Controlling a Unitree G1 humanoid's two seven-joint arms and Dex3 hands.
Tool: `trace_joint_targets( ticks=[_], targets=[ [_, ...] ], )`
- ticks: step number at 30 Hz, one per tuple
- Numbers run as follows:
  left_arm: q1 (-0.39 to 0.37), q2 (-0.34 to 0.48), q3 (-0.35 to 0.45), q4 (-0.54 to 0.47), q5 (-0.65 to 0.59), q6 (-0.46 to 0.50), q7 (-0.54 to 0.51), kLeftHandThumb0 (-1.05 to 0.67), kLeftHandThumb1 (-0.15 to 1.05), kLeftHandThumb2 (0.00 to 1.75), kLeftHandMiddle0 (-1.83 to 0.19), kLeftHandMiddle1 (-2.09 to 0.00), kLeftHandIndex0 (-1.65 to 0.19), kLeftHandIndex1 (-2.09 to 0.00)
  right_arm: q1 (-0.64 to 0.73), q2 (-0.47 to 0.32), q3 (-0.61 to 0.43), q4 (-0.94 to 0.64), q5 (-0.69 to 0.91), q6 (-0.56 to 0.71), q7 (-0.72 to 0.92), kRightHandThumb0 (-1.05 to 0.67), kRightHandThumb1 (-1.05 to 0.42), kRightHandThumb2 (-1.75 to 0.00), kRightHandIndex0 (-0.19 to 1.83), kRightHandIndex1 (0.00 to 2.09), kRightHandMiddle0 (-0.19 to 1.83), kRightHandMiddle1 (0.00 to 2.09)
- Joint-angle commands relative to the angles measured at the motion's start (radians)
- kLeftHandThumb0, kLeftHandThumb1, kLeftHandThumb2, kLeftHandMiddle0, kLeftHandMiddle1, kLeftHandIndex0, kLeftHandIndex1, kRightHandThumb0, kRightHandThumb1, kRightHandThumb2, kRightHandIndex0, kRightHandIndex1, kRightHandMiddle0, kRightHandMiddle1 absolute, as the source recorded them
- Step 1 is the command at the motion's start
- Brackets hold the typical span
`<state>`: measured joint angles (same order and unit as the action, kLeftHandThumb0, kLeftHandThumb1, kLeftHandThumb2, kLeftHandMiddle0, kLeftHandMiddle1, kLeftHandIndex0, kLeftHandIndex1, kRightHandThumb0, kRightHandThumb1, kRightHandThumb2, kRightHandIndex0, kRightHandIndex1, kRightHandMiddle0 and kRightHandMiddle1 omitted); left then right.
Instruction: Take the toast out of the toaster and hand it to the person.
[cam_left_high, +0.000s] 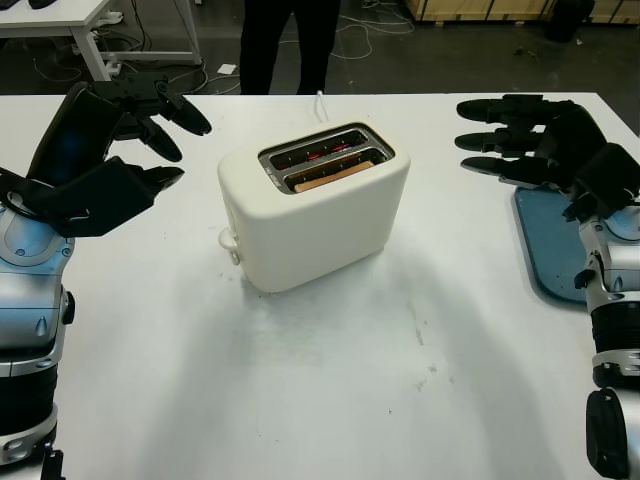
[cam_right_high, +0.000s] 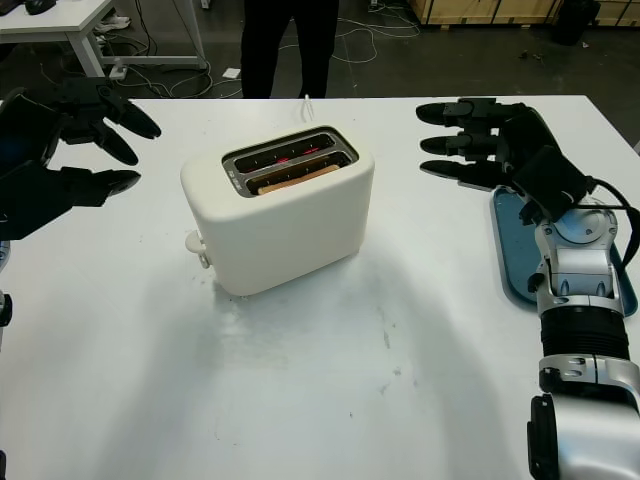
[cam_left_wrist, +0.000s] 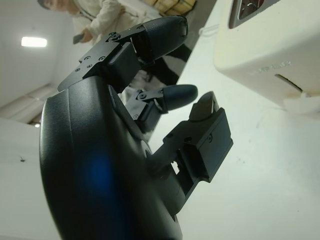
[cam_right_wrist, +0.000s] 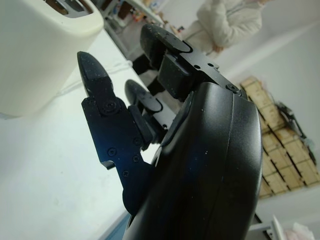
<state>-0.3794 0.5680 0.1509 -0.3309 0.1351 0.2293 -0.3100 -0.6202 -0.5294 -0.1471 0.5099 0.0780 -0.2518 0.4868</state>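
Observation:
A cream two-slot toaster (cam_left_high: 310, 210) stands in the middle of the white table (cam_left_high: 330, 400). A slice of brown toast (cam_left_high: 335, 176) sits low in its nearer slot; the far slot glows red inside. My left hand (cam_left_high: 150, 120) hovers open to the left of the toaster, above the table, holding nothing. My right hand (cam_left_high: 500, 140) hovers open to the right of the toaster, fingers pointing toward it, also holding nothing. A person in dark trousers (cam_left_high: 290, 45) stands beyond the far table edge.
A blue tray (cam_left_high: 545, 240) lies on the table at the right, under my right forearm. The toaster's lever knob (cam_left_high: 228, 242) sticks out on its left end. A white cord (cam_left_high: 322, 103) runs off the far edge. Another white table (cam_left_high: 60, 20) stands back left.

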Motion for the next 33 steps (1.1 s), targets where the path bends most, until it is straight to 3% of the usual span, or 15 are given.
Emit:
trace_joint_targets(
  ticks=[1,33],
  targets=[
    [-0.009,0.008,0.001,-0.001,0.003,-0.010,0.000,0.49,0.63,0.40,-0.76,-1.16,-0.72,-0.94,0.002,0.006,0.000,-0.012,0.009,0.004,-0.001,-0.31,-0.76,0.00,0.94,0.00,0.83,0.00],
    [-0.009,0.009,0.000,-0.006,0.008,-0.003,0.000,0.49,0.66,0.34,-0.76,-1.14,-0.72,-0.92,0.001,0.003,0.003,-0.007,0.000,-0.013,-0.003,-0.30,-0.77,0.00,0.93,0.01,0.83,0.00]
  ],
)
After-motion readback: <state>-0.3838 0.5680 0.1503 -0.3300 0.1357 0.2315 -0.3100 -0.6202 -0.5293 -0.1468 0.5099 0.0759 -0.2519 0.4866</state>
